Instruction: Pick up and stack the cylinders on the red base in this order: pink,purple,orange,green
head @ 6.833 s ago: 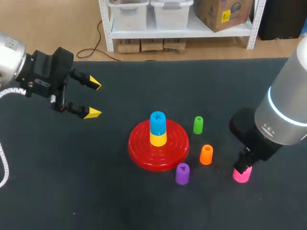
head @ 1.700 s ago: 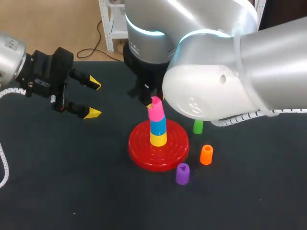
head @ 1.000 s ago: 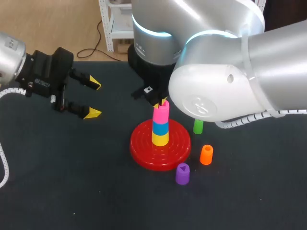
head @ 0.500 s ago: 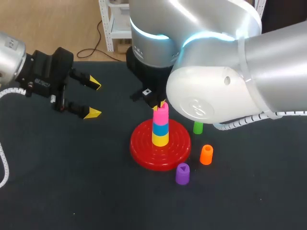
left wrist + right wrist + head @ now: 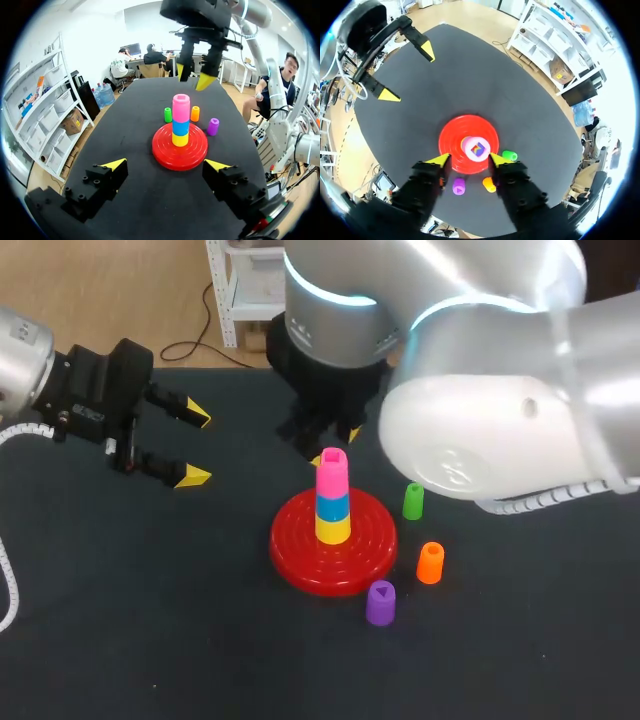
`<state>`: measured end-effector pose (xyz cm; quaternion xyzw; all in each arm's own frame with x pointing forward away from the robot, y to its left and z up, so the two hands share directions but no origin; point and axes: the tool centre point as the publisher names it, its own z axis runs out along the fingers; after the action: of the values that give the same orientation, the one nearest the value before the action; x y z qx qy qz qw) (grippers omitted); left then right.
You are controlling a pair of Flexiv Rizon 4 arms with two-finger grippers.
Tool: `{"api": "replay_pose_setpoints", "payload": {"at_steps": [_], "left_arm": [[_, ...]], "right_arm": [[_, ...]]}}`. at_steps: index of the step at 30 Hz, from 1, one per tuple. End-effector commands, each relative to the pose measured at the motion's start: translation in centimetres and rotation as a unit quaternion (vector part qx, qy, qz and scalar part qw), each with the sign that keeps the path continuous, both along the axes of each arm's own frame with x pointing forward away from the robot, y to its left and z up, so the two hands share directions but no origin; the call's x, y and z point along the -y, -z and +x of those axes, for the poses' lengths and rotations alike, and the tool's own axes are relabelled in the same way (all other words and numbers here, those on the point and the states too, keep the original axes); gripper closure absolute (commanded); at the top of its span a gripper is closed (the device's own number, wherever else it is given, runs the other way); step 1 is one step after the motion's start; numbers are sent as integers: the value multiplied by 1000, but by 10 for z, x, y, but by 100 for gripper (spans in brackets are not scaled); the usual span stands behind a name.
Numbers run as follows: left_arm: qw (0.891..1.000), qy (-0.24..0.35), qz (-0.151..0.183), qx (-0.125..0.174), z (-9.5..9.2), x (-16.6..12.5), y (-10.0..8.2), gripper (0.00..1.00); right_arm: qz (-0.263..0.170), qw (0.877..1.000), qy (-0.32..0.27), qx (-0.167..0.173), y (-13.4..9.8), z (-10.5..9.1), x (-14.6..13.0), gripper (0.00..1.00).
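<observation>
The red base [image 5: 300, 560] carries a stack of yellow [image 5: 331, 529], blue [image 5: 331, 506] and, on top, the pink cylinder [image 5: 332, 474]. My right gripper [image 5: 330, 438] hangs open just above the pink cylinder [image 5: 477, 149], touching nothing; its own view [image 5: 468, 159] looks straight down on the stack. The green cylinder [image 5: 412, 501], orange cylinder [image 5: 430, 563] and purple cylinder [image 5: 380, 602] stand on the mat right of the base. My left gripper [image 5: 190, 446] stays open and empty far to the left, facing the stack [image 5: 181, 107].
The table is covered by a dark mat [image 5: 150, 620]. The three loose cylinders stand close together beside the base [image 5: 165, 152]. My large right arm [image 5: 480, 390] spans the back right of the table above the green cylinder.
My right gripper carried the pink cylinder from the right side, set it on the blue one, opened and has lifted slightly off it. The left arm has stayed still.
</observation>
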<state>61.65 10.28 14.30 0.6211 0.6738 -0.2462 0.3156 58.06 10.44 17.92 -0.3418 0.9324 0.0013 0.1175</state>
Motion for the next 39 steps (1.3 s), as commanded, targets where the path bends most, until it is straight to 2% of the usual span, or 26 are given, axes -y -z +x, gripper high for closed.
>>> {"api": "replay_pose_setpoints", "payload": {"at_steps": [1, 8, 15, 21, 33, 39], "left_arm": [[1000, 1, -2, 1, 1, -1, 1, 0], [1000, 1, -2, 1, 1, -1, 1, 0], [1000, 1, -2, 1, 1, -1, 1, 0], [1000, 1, -2, 1, 1, -1, 1, 0], [1000, 1, -2, 1, 1, -1, 1, 0], [1000, 1, -2, 1, 1, -1, 1, 0]], "right_arm": [[12, 1000, 0, 16, -11, -12, 15, 0], [16, 999, 10, 28, -26, -20, 60, 0], [19, 999, 18, 28, -23, -33, 110, 0], [11, 1000, -2, 17, 0, -52, 140, 0], [-4, 997, -78, 2, 54, -83, 164, 0], [-13, 995, -98, -5, 82, -82, 173, 0]]}}
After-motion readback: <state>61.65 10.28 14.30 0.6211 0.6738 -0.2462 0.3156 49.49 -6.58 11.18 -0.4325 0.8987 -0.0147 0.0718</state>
